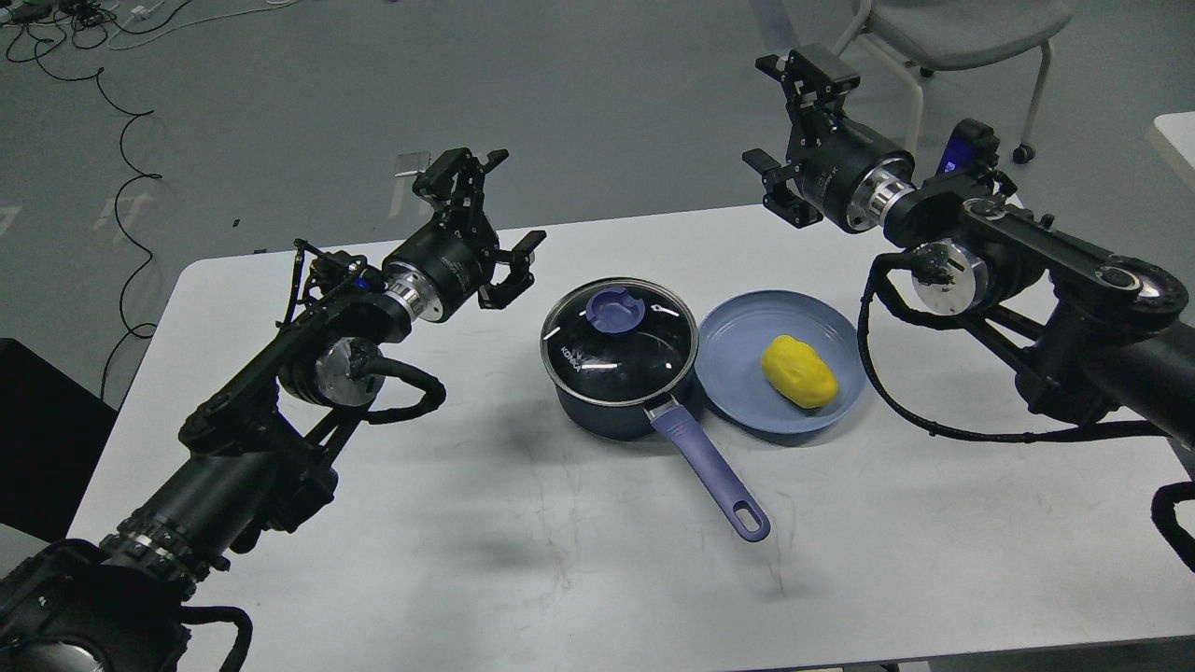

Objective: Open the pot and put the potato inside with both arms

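Note:
The pot [597, 392] stands mid-table, closed by a glass lid [644, 350] with a purple knob [614, 311]. Its lavender handle [709, 467] points toward the front right. Just right of it, the yellow potato [798, 371] lies on a shallow blue plate [738, 345]. My left gripper [504, 213] hovers left of the pot, high above the table, open and holding nothing. My right gripper [773, 126] hangs high behind the plate, also open and holding nothing. Neither gripper touches anything.
The white table [523, 560] ends close behind the pot and plate. On the grey floor beyond are a chair [952, 28] at the back right and loose cables [121, 140] at the back left. A dark box [37, 429] stands beside the table's left edge.

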Controlling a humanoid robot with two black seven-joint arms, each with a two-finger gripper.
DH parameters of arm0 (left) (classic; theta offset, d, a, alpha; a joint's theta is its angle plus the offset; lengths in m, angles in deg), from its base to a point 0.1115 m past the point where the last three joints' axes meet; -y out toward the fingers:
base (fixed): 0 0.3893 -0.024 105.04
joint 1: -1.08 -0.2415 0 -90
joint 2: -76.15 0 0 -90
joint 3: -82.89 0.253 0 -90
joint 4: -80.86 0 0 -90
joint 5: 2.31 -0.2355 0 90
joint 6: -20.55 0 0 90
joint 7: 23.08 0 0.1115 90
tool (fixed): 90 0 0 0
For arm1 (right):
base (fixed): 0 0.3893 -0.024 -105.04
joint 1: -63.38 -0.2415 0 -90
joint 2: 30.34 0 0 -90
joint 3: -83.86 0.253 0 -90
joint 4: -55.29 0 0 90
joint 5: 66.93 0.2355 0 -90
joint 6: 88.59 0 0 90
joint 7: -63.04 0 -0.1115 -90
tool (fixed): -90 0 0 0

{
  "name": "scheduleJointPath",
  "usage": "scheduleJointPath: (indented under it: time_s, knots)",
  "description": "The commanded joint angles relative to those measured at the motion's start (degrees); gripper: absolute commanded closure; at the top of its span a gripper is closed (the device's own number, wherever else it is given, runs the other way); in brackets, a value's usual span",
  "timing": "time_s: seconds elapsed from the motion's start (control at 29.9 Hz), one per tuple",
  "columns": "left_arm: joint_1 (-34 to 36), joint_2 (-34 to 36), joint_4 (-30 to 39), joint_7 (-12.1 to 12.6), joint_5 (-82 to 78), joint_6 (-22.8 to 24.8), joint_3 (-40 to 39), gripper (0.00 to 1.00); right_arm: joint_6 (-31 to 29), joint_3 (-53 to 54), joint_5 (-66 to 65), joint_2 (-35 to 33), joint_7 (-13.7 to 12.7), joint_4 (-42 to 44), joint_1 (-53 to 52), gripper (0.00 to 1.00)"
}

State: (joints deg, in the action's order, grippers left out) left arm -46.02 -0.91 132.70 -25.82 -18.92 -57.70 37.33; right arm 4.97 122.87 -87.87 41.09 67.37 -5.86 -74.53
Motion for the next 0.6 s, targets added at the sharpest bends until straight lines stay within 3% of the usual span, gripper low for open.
scheduleJointPath:
  time_s: [0.0, 0.57]
  knots:
    - [-0.09, 0.41, 0.11, 0.01, 0.17, 0.11, -1.72, 0.01, -1.44, 1.07, 0.2, -0.07, -0.11, 0.06, 0.28, 0.0]
    - [-2.73, 1.64, 1.86, -0.52, 0.09, 1.25, -2.95, 0.01, -2.15, 1.25, 0.11, -0.51, 0.42, -0.2, 1.51, 0.0]
